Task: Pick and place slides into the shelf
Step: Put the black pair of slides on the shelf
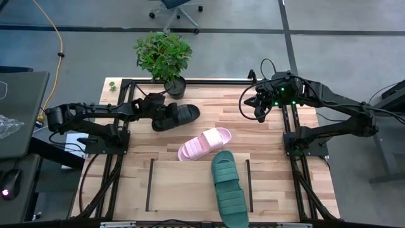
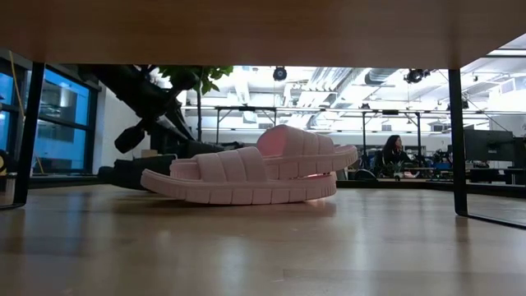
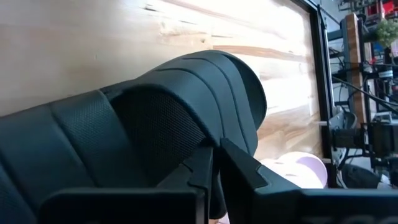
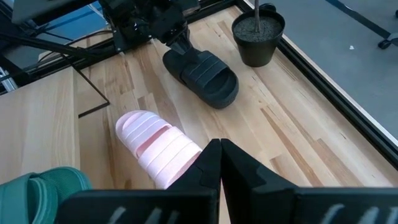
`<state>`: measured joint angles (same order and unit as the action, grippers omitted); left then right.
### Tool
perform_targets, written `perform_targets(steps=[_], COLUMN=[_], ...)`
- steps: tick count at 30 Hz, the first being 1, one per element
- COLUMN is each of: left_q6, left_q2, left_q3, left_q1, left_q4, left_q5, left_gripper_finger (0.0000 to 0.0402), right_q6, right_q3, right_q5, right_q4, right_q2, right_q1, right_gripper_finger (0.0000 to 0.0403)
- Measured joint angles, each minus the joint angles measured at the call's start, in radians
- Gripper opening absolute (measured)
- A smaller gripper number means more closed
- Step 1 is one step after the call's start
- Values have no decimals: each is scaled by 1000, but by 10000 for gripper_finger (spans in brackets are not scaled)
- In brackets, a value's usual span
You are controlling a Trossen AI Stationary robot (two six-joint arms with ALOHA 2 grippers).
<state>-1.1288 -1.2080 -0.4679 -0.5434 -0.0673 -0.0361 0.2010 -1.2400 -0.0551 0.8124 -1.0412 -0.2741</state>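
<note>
even overhead light fills the high view; the low view looks toward bright ceiling lamps, its near surface (image 2: 263, 255) blurred and faintly glossy.

Grey floor (image 1: 329, 69); possibly an office chair (image 1: 179, 9).

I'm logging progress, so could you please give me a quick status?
Left claw shut on black slide. Right claw shut, idle. Green slide on shelf; pink slide waiting.

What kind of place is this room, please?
Probably an open office or lab: a person at desks beyond the table, an office chair on grey floor, exposed ceiling ducts.
</note>
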Motion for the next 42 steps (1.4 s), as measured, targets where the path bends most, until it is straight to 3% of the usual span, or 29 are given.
perform_targets(steps=[18, 34, 42], left_q6=[47, 129, 193], left_q2=[85, 95, 95], left_q3=[0, -9, -72], left_q1=[0, 1, 1], left_q4=[20, 11, 14], left_q5=[-24, -171, -187], left_gripper_finger=[6, 3, 2], right_q6=[0, 0, 1], right_q3=[0, 0, 0], right_q5=[19, 25, 39], right_q4=[0, 0, 0], right_q2=[0, 0, 0], right_q1=[0, 0, -1], right_gripper_finger=[0, 0, 0])
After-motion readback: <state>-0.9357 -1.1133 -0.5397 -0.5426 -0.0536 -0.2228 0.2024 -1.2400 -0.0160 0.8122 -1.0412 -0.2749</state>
